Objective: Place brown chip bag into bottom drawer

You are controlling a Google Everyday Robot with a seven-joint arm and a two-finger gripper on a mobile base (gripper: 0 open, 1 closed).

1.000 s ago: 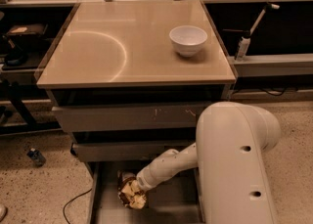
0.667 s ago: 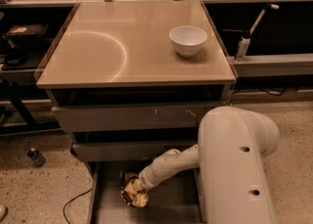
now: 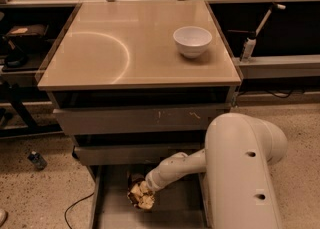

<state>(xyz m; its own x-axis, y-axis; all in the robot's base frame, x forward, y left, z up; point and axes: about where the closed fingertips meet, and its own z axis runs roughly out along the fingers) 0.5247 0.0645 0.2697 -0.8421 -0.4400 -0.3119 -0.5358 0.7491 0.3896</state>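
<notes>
**Locating the Gripper and Bag at the Open Bottom Drawer**

The gripper (image 3: 145, 189) sits low inside the bottom drawer (image 3: 175, 213), which stands open at the foot of the cabinet. The brown chip bag (image 3: 140, 201) is crumpled directly against the gripper, just below it and slightly to its left, over the drawer floor. The bag covers the gripper tip, so its opening and its hold on the bag cannot be told. The bag is the only item visible in the drawer. The white arm (image 3: 182, 165) runs up and to the right from the gripper. Above the gripper lie the middle drawer (image 3: 130, 153) and the scratched-front drawer (image 3: 145, 119). Far above and to the right, an empty white bowl (image 3: 192, 40) stands on the cabinet top (image 3: 125, 53).
</notes>
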